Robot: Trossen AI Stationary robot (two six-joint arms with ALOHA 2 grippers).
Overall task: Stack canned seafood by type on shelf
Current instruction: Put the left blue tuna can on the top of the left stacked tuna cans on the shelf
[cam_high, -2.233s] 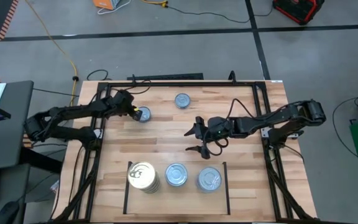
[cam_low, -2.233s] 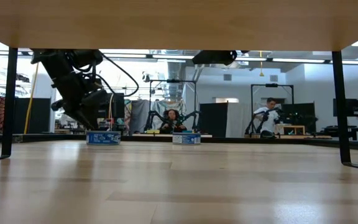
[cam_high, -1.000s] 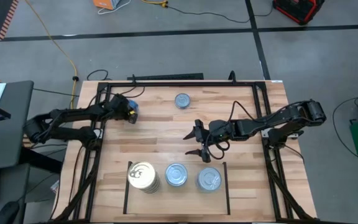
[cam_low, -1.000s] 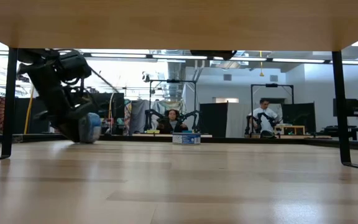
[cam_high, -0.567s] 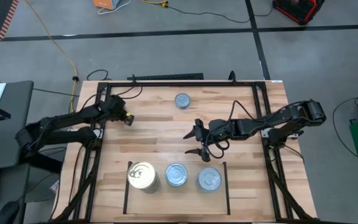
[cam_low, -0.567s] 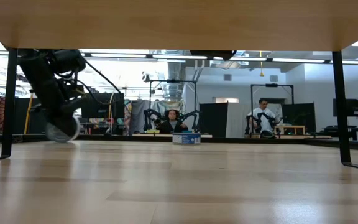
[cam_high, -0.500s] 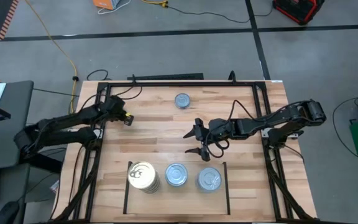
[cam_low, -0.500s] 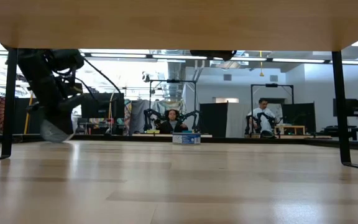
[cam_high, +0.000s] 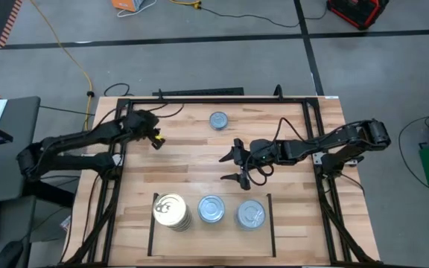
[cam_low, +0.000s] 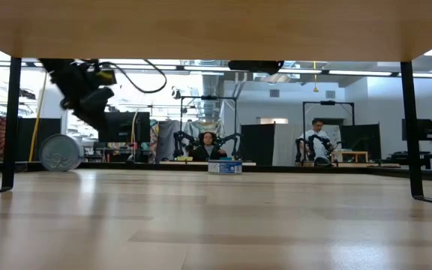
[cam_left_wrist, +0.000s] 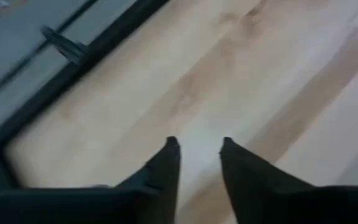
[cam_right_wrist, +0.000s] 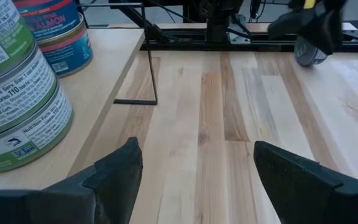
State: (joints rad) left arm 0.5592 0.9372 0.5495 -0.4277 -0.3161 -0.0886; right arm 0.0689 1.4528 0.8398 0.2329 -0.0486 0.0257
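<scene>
One wooden desk with one black metal frame round it, and two dark arms coming in, left arm from 9 o'clock, right arm from 3 o'clock

The shelf is the marked patch at 6 o'clock on the desk. It's got three stacks of canned seafood in a row: one gold-topped stack on the 9 o'clock side, one silver-topped stack in the middle, and a second silver-topped stack on the 3 o'clock side. Can't tell how many tins are in each stack

Off the shelf I count two loose tins. One flat tin with blue sides sits alone at 12 o'clock, well apart from both arms. The other is a tin on its edge, which the low view shows standing upright on its rim over on the left arm's side. From overhead I can't pick it out

Left end effector is at about 10 o'clock, just inside the frame. Its fingers are a little apart, released, only bare wood between them

Right end effector is near the middle of the desk, spread wide, nothing in it, just beyond the shelf toward 12 o'clock

Two people show far back in the room
</scene>
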